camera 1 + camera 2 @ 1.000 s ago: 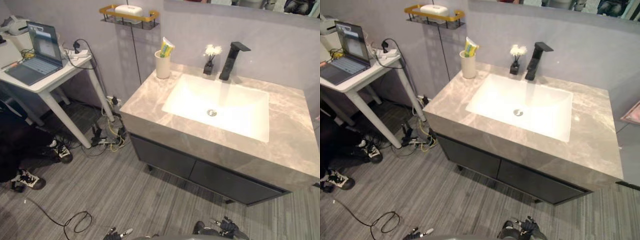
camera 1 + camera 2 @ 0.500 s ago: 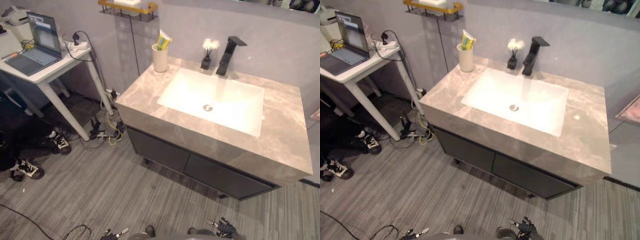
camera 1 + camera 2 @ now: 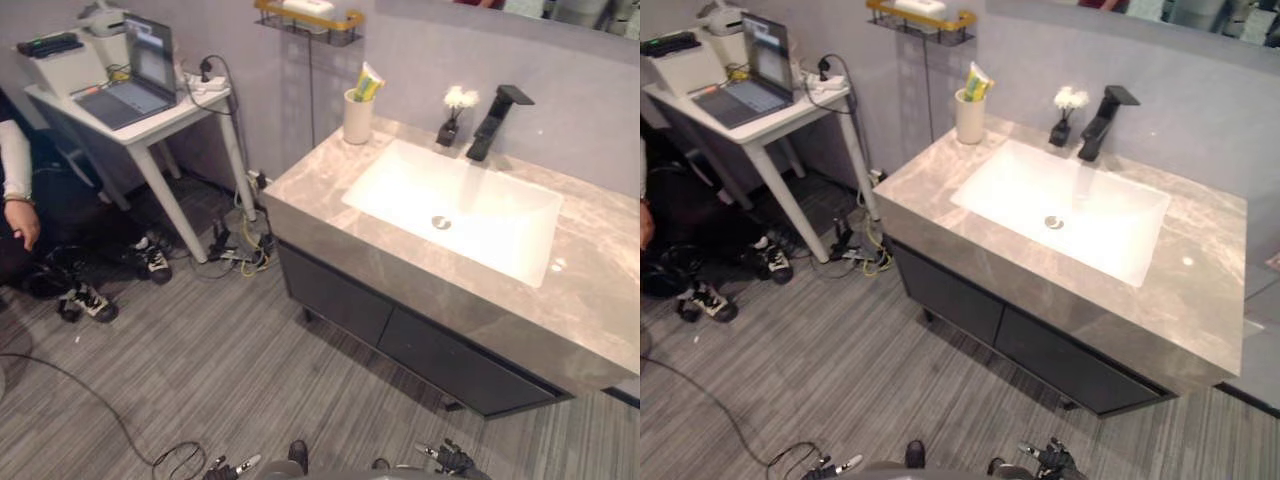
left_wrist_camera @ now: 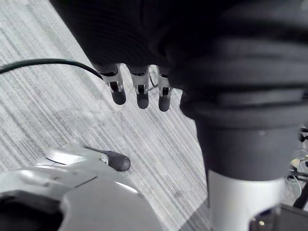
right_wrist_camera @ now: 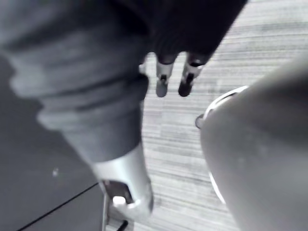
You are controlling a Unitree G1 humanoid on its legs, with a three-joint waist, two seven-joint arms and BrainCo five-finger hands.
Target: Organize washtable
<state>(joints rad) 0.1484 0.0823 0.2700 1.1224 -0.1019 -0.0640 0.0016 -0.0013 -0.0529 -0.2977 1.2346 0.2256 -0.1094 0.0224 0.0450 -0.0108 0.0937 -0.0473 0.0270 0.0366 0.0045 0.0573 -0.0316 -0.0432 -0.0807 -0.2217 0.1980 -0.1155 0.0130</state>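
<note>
Head camera: I see the grey marble washtable (image 3: 590,300) with its white rectangular basin (image 3: 400,190). Behind the basin stand a cream cup (image 3: 357,118), a small dark vase of white flowers (image 3: 449,130) and a black faucet (image 3: 495,120). My left hand (image 3: 228,468) and right hand (image 3: 452,460) hang well in front of the basin. Left wrist camera: fingers (image 4: 138,94) straight, holding nothing. Right wrist camera: fingers (image 5: 185,79) relaxed, empty.
</note>
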